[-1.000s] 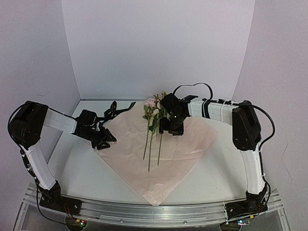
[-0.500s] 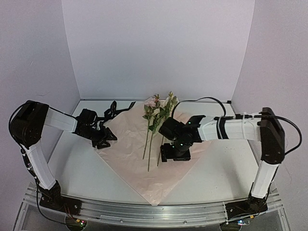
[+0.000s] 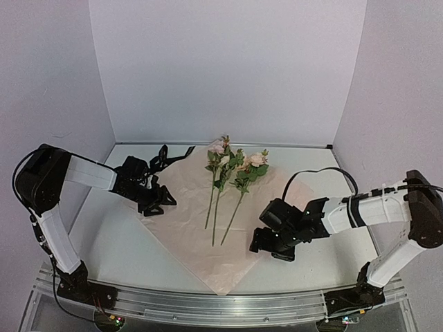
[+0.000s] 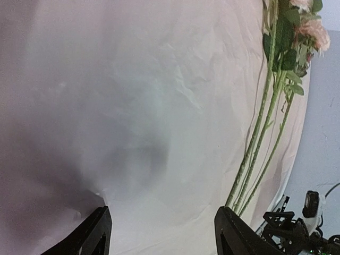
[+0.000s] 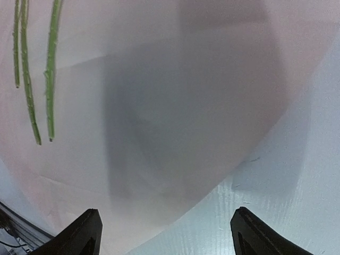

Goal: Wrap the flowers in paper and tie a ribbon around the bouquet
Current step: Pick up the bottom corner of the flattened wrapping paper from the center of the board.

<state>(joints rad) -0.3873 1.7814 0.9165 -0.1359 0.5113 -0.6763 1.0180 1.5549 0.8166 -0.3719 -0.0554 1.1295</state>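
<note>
The pink paper [image 3: 228, 232] lies flat as a diamond on the table. Three flowers [image 3: 232, 166] rest on it, blossoms at the far end and thin stems running toward me. My left gripper [image 3: 163, 201] hovers open over the paper's left corner; the left wrist view shows bare paper [image 4: 159, 106] between its fingers, with the flowers [image 4: 268, 122] off to the right. My right gripper [image 3: 270, 250] stands open and empty low over the paper's near-right edge [image 5: 186, 79], the stem ends [image 5: 50, 106] to its left. A black strip, seemingly the ribbon [image 3: 166, 154], lies at the back left.
White table [image 3: 111, 242] with walls close on three sides. A metal rail [image 3: 221, 304] with the arm bases runs along the near edge. The right arm's black cable [image 3: 318, 173] loops above the table's right side.
My right gripper has left the flower heads and swung toward the near right, opening wider. One flower now lies further right. The left gripper has edged right over the paper and opened more.
</note>
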